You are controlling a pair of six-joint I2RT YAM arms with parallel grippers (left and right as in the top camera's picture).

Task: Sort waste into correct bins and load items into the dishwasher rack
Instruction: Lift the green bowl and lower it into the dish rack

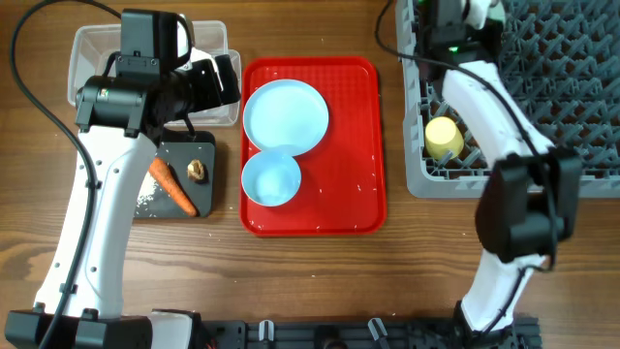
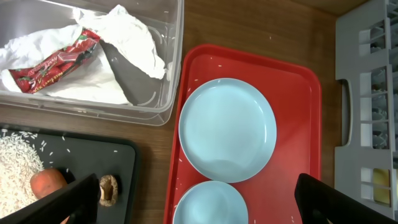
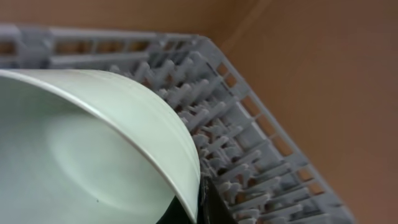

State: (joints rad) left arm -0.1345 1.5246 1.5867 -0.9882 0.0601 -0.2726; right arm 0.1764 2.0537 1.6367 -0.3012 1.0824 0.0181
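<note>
My left gripper (image 1: 218,82) hangs open over the clear tub's near corner; its fingers (image 2: 68,199) frame the light blue bowl (image 2: 210,204) below the blue plate (image 2: 227,127). The clear tub (image 2: 168,93) holds the crumpled tissue (image 2: 134,43) and the red wrapper (image 2: 56,62). On the black tray (image 2: 81,155) lie the carrot (image 1: 172,186), a brown lump (image 1: 197,172) and rice (image 2: 15,165). My right gripper (image 3: 199,202) is shut on the rim of the pale green bowl (image 3: 93,155), tilted over the rack's pegs (image 3: 261,143). A yellow cup (image 1: 445,138) sits in the rack (image 1: 572,87).
The red serving tray (image 1: 358,145) sits between the bins and the rack, with a few rice grains scattered on it. The right arm reaches across the rack's left side toward its far corner. Bare wooden table runs along the front.
</note>
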